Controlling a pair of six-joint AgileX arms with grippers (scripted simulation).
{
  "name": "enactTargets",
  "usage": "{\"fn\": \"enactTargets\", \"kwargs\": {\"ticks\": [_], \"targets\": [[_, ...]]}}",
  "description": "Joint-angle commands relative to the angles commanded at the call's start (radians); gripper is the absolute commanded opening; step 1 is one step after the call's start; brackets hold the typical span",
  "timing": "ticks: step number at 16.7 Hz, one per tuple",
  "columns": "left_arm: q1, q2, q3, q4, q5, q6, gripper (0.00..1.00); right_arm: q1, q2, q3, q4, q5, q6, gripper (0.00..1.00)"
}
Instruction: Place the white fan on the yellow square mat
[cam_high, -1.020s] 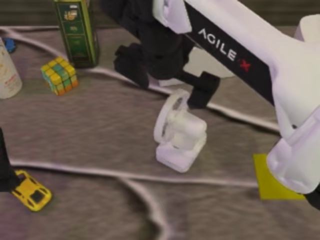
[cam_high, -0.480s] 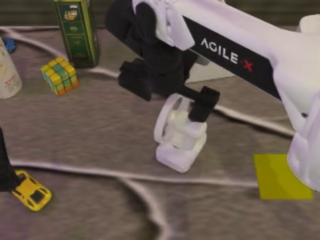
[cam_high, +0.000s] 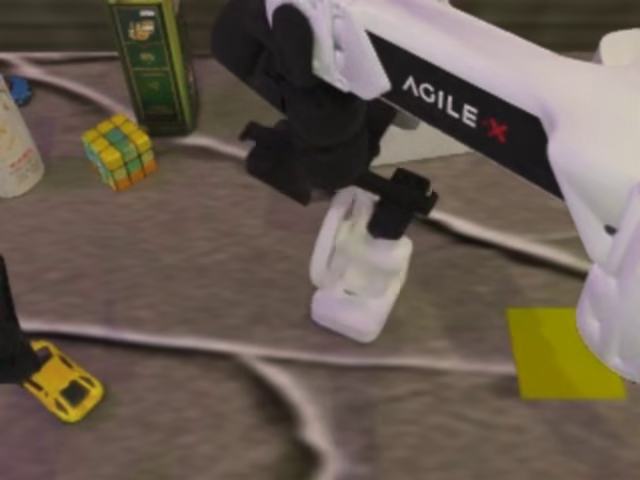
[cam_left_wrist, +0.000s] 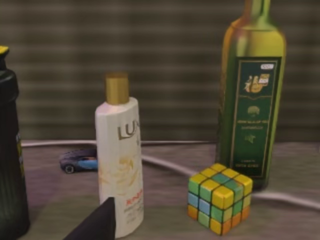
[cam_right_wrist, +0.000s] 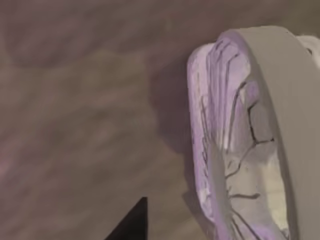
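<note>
Fan (cam_high: 358, 275), small and white, stands on its blocky base near the middle of the surface (cam_high: 200, 260), round guard uppermost and turned toward the top view's left. Right claw (cam_high: 345, 195) is down over that guard, one dark finger (cam_high: 400, 205) against the motor side and the other on the far side of the ring, but it is still open around the fan's upper part; a high hold here probably keeps the base free to be set down flat. Right wrist view shows the guard's ribbed rim (cam_right_wrist: 240, 140) filling the right part of the picture at very close range, which fits a claw straddling it. Base looks to be resting on the surface, so my judgement is that the lift has not begun. Yellow mat (cam_high: 558, 352) lies flat well apart toward the right, partly under the white right arm (cam_high: 500, 100), nothing on it; the carry would run rightward and a little toward the near edge. Left claw (cam_left_wrist: 97, 225) is parked at the left edge beside the yellow toy car (cam_high: 62, 380), only a dark finger tip in its own view, so open or shut cannot be told. Farther off at the left: colour cube (cam_high: 120, 150), green bottle (cam_high: 152, 62), white lotion bottle (cam_left_wrist: 120, 160), small blue car (cam_left_wrist: 80, 161), none in the carry path.
</note>
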Motion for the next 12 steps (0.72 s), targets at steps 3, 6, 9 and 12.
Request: {"fn": "enactTargets", "kwargs": {"ticks": [3, 6, 9, 12], "targets": [[0.0, 0.0, 0.0, 0.0, 0.0, 0.0, 1.0, 0.0, 0.0, 0.0, 0.0, 0.0, 0.0, 0.4], [0.0, 0.0, 0.0, 0.0, 0.0, 0.0, 1.0, 0.0, 0.0, 0.0, 0.0, 0.0, 0.0, 0.17], [0.0, 0.0, 0.0, 0.0, 0.0, 0.0, 1.0, 0.0, 0.0, 0.0, 0.0, 0.0, 0.0, 0.0], [0.0, 0.0, 0.0, 0.0, 0.0, 0.0, 1.0, 0.0, 0.0, 0.0, 0.0, 0.0, 0.0, 0.0]]}}
